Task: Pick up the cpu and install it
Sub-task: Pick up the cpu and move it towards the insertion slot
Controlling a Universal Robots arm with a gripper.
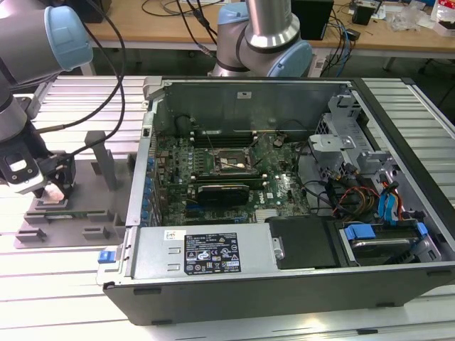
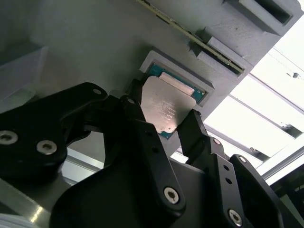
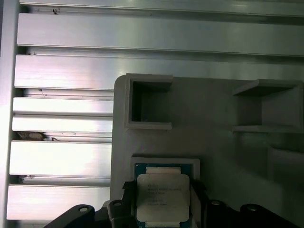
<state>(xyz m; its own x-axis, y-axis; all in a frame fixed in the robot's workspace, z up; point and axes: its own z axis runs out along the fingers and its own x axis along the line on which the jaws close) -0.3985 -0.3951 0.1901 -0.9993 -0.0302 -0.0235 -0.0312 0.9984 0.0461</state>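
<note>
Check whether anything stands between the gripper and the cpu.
Nothing visible does. In the second wrist view the gripper is right at the cpu, which lies in its recess in the grey fixture tray, with no object between them.

The arm [image 1: 28, 50] comes in at the exterior view's upper left, grey links meeting at a blue-capped joint [image 1: 67, 32], and bends down to a wrist [image 1: 20, 167] held low at that view's left edge. The end effector [image 1: 57, 186] hangs below the wrist, pointing downward. In both wrist views its two black fingers [image 2: 142, 128] stand apart at the width of the cpu [image 2: 166, 107], one on each of two opposite edges. They seem to press on those edges, though the contact itself is hard to make out.
</note>
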